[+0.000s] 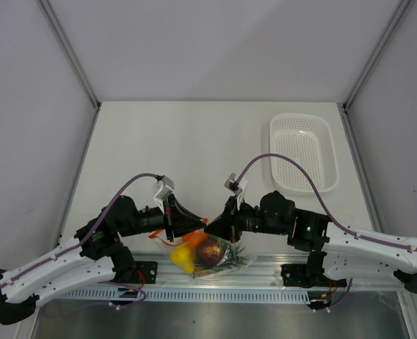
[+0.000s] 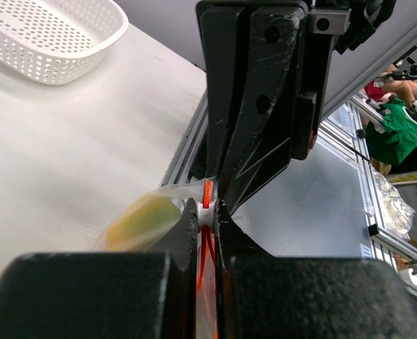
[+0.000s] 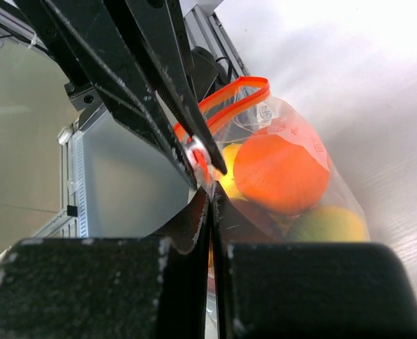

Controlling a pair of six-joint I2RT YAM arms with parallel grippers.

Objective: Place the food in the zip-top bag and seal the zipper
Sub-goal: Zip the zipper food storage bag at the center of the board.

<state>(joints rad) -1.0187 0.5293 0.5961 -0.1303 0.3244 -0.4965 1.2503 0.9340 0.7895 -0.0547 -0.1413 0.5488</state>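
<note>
Zip-top bag (image 1: pixel 226 263) at the 6 o'clock edge of table (image 1: pixel 194 141), holding orange (image 3: pixel 279 173), yellow pear (image 1: pixel 182 258) and dark red fruit (image 1: pixel 209 252). Left gripper (image 1: pixel 200 224) from 9 o'clock and right gripper (image 1: pixel 212 227) from 3 meet tip to tip, each clamped on the zipper (image 3: pixel 229 102), which gapes in a loop beyond the pinch. Basket (image 1: pixel 303 152) at 2 o'clock: no fruit visible.
</note>
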